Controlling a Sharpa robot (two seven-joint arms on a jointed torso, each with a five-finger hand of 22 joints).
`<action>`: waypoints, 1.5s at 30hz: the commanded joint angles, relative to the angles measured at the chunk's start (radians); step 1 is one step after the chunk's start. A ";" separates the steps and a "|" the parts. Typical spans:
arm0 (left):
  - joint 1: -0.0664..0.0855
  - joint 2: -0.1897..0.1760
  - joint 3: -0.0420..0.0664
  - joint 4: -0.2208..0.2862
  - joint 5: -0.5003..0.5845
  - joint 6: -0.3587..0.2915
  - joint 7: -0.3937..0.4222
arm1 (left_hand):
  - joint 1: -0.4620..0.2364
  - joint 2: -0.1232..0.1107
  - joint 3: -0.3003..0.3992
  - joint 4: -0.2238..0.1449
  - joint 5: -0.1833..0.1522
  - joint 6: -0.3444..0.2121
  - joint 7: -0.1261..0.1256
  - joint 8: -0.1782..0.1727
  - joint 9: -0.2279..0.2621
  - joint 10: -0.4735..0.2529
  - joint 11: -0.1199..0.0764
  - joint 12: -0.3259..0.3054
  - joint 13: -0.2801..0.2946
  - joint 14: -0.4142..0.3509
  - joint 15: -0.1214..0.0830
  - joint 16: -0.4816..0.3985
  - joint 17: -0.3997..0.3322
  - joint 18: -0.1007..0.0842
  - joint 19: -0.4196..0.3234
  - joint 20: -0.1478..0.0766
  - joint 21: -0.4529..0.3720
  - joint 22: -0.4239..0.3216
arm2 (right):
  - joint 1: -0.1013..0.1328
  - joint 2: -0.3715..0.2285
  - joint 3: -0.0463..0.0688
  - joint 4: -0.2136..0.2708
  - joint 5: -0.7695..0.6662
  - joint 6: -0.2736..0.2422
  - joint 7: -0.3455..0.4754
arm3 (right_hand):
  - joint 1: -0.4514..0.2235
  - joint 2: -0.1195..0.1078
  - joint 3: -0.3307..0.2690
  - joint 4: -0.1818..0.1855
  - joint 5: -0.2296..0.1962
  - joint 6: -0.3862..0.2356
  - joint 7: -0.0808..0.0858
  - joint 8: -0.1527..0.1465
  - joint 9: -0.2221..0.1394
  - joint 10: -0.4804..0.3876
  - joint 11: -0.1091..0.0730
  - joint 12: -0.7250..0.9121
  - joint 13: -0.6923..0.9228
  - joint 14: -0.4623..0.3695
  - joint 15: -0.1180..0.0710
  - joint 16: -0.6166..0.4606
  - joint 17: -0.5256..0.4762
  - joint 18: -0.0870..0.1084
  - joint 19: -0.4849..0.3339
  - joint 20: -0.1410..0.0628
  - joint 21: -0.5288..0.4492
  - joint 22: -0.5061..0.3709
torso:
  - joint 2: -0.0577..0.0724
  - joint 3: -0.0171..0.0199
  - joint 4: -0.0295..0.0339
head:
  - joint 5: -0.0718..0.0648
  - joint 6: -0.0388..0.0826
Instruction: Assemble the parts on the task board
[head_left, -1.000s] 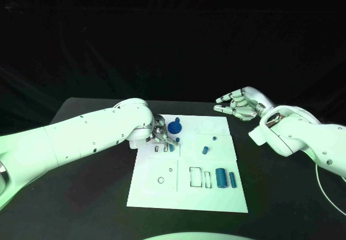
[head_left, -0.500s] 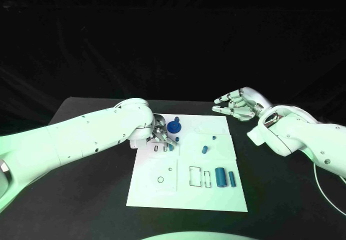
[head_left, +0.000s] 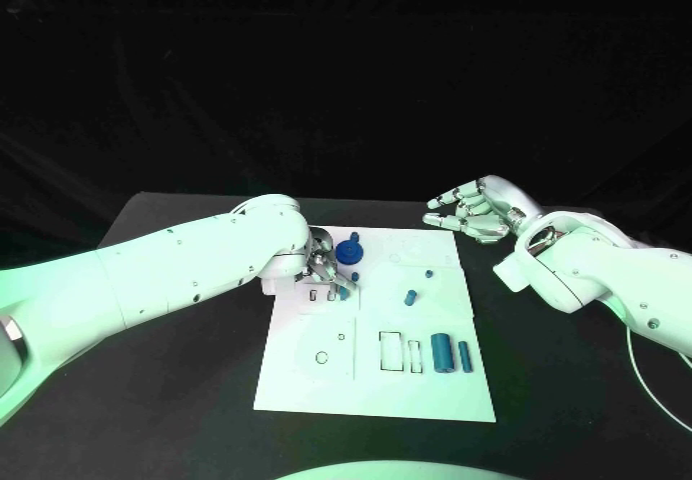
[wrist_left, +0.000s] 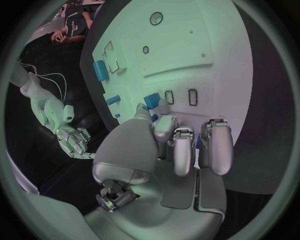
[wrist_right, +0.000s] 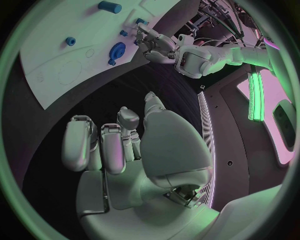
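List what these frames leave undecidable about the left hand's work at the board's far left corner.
- Whether the left hand holds a part: in the head view its fingers cover the spot; in the left wrist view they hide the gap between them.
- The small blue part beside the thumb: touching or not, unclear.
- The outlines under the fingers on the task board: too small to tell if filled.
- The right hand hovers off the board, apparently holding nothing.

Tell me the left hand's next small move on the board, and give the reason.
Probably a short, slow lowering of the left hand at the board's far-left slots. Its fingers hang curled above the small outlined slots on the task board, with a blue part beside the thumb tip; whether it is pinched I cannot tell. The right hand hovers off the board, holding nothing.
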 joint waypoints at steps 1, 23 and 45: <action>0.000 0.003 0.000 0.000 -0.004 0.027 -0.003 | 0.013 0.000 0.010 -0.003 0.005 -0.007 -0.004 0.004 0.004 0.008 0.001 0.002 0.002 0.105 -0.005 0.003 0.263 -0.011 0.025 -0.007 0.003 0.055 | -0.002 0.002 0.000 0.000 -0.010 0.017 0.000 | -0.003 0.010 -0.005 0.002 0.004 0.005 -0.001 0.004 0.001 -0.007 -0.003 -0.006 -0.001 0.054 -0.002 -0.004 0.037 0.001 -0.008 -0.002 -0.005 -0.001 | 0.000 0.0001 0.0002 | 0.000 -0.003; -0.002 -0.011 0.000 0.018 0.009 0.033 -0.001 | 0.160 -0.125 0.569 -0.095 0.106 -0.036 0.005 -0.039 0.052 0.000 -0.003 -0.036 -0.014 0.105 -0.001 0.003 0.263 -0.007 0.016 -0.013 -0.009 0.048 | -0.005 0.005 0.000 -0.002 -0.010 0.021 0.001 | -0.004 0.012 -0.006 0.002 0.005 0.006 -0.002 0.004 0.001 -0.005 -0.004 -0.003 0.001 0.054 -0.002 -0.005 0.036 0.001 -0.007 -0.003 -0.005 -0.001 | 0.000 -0.0008 0.0005 | 0.001 -0.008; -0.009 -0.077 0.004 0.078 0.076 -0.114 0.075 | 0.029 -0.218 0.810 -0.143 0.098 -0.042 -0.003 -0.024 0.106 0.000 -0.001 -0.054 -0.029 0.105 -0.007 0.003 0.263 -0.002 0.006 -0.009 -0.028 0.027 | -0.011 0.009 -0.001 0.005 -0.050 0.048 0.022 | 0.098 0.031 0.021 -0.067 -0.002 0.011 -0.005 0.006 0.003 -0.006 -0.009 -0.004 -0.003 0.056 -0.008 -0.008 0.036 0.001 -0.006 -0.007 -0.008 -0.003 | 0.000 0.0007 0.0003 | -0.001 -0.004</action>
